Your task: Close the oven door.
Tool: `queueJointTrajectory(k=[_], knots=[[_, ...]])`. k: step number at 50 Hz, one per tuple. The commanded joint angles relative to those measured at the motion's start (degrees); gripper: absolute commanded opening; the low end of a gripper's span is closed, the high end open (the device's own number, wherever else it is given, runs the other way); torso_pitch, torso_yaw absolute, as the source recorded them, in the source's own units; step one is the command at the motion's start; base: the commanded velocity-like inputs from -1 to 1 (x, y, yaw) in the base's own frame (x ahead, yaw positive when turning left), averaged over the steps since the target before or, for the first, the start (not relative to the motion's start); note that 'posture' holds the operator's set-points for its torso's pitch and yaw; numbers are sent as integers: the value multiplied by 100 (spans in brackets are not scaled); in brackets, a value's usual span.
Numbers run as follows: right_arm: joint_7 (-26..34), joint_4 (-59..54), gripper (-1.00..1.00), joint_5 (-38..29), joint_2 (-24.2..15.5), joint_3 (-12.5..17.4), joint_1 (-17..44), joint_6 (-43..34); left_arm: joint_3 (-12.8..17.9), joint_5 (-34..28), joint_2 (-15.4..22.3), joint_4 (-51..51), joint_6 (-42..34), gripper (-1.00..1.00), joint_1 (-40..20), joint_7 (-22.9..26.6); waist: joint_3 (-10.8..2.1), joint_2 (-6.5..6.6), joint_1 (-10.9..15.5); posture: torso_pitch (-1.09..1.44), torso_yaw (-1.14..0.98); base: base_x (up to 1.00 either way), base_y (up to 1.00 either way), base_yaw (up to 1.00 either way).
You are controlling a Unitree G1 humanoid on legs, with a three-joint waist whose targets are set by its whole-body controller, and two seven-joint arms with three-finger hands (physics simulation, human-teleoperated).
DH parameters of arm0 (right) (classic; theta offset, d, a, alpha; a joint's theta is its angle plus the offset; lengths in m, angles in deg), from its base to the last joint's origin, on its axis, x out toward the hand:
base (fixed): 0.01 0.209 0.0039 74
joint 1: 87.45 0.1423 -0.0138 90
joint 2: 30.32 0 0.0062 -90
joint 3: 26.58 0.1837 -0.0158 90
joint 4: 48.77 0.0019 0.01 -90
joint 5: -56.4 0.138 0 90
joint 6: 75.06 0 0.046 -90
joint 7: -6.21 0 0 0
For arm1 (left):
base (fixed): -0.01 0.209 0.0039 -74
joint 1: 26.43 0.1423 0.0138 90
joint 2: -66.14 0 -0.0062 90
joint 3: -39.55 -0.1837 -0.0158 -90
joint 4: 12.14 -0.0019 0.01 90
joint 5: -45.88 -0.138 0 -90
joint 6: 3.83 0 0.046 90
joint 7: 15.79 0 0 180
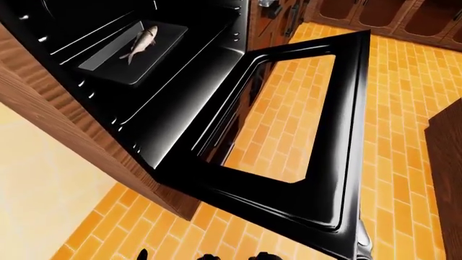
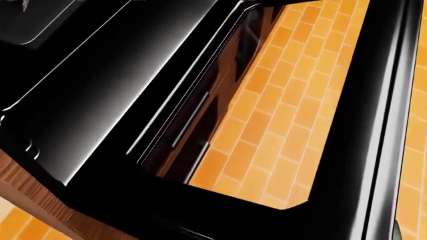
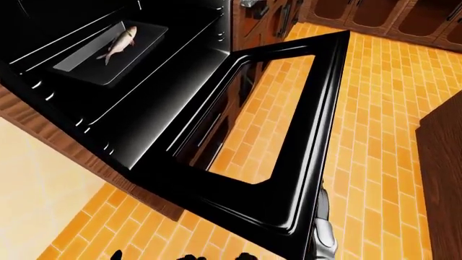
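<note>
The black oven door is open, swung down to lie roughly flat over the orange brick floor. The floor shows through its glass window. A silver-grey part of the robot's right arm shows under the door's outer edge at the bottom right. The oven cavity is at the upper left, with a fish on a dark tray on a rack. In the head view the door frame fills most of the picture. Neither hand shows clearly. A few small dark tips at the bottom edge cannot be identified.
A wooden cabinet side encloses the oven on the left, with a pale wall below it. Brown cabinets line the top of the eye views. A dark wooden counter edge stands at the right.
</note>
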Motion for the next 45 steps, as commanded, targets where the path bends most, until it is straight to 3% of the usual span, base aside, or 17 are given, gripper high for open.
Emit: queueJointTrajectory(k=[1,17,23,32,45], knots=[[-141,391,100,-69,-82,-27,112,-81,33,17,68,48,101,100,13,-53,-95,-7,7,25,0,0,0,0],[-43,2036,100,-348,-8,-122,-221,-1036,26,-81,58,46,80,100,21,-129,-36,-17,12,25,0,0,0,0],[46,2836,100,-393,50,-105,-359,-1704,35,-102,54,47,79,100,23,-125,-42,-9,12,25,0,0,0,0],[16,5417,100,-439,337,-232,-800,-3473,12,-99,28,48,95,100,25,-131,-66,-6,41,25,0,0,0,0],[-37,7119,100,-606,558,-345,-712,-4719,8,-134,26,46,116,100,36,-108,-98,27,36,25,0,0,0,0]])
